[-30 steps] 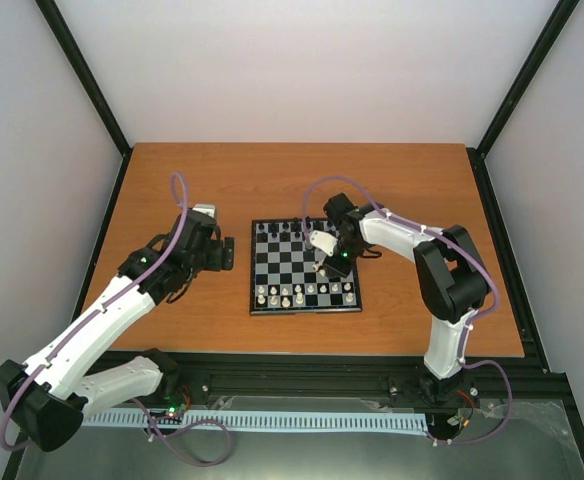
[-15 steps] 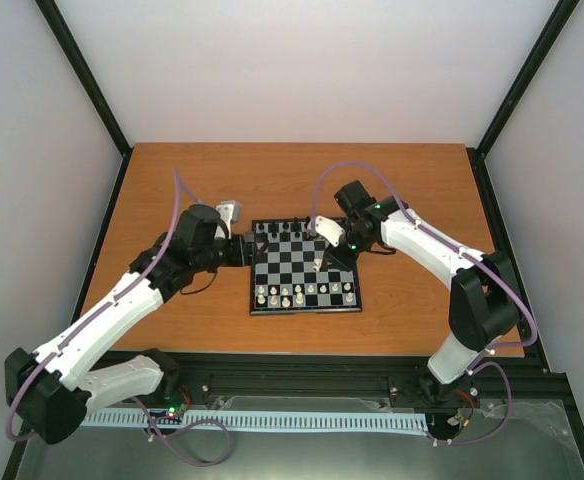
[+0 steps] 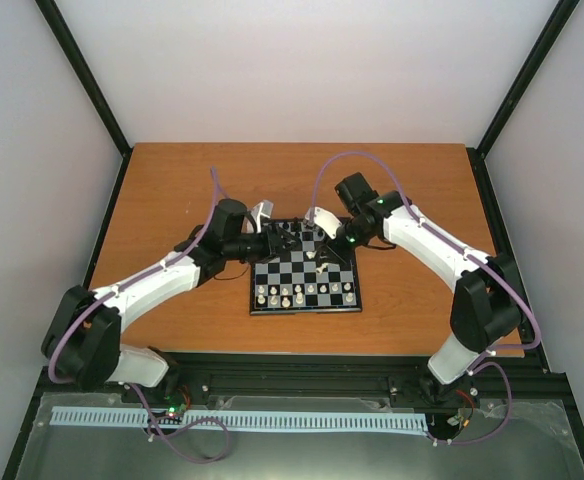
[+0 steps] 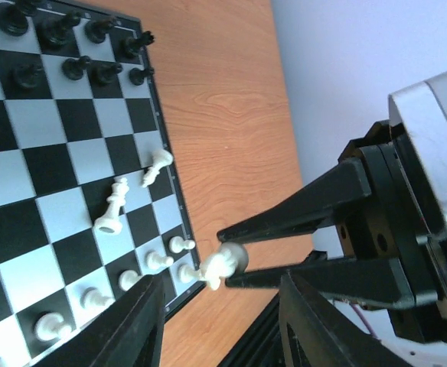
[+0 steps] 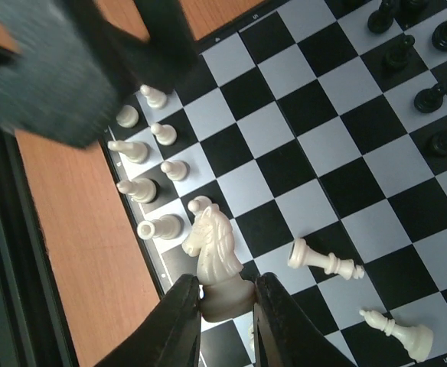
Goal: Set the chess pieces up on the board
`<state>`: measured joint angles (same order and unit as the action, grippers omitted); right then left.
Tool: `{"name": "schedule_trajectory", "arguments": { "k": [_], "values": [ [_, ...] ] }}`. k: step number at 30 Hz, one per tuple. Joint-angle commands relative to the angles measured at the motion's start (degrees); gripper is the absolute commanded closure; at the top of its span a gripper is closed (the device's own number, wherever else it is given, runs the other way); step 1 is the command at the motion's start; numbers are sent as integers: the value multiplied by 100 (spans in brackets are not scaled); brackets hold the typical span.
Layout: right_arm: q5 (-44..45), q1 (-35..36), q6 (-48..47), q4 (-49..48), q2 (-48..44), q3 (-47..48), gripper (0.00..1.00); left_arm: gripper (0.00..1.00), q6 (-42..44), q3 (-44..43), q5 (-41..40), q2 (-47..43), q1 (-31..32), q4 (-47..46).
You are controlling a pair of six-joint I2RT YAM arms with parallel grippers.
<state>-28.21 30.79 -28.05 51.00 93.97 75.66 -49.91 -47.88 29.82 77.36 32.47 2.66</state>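
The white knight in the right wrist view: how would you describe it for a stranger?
Find the small chessboard. Over its right half, the right arm's fingers pinch one piece by its base. It is the white knight: horse-headed and held, while its white neighbours stand or lie on squares.

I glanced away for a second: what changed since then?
The left gripper, open, swung right from beside the board to above its far-left corner. The right gripper stayed over the board, shut on the white knight; the near white pieces did not visibly shift.
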Motion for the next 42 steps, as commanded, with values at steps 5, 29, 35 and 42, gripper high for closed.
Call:
{"name": "schedule_trajectory", "arguments": {
  "k": [5,29,35,42],
  "values": [
    [-390,-46,148,-37,-203,255,80,61,-474,-290,562,547,-22,-799],
    [-620,-55,256,-105,-55,275,79,84,-592,-514,895,895,254,-928],
    [-556,-56,337,-199,-81,265,79,80,-567,-606,830,894,336,-701],
    [-534,-66,468,-273,-72,265,79,87,-559,-627,699,890,421,-555]
  ]
}}
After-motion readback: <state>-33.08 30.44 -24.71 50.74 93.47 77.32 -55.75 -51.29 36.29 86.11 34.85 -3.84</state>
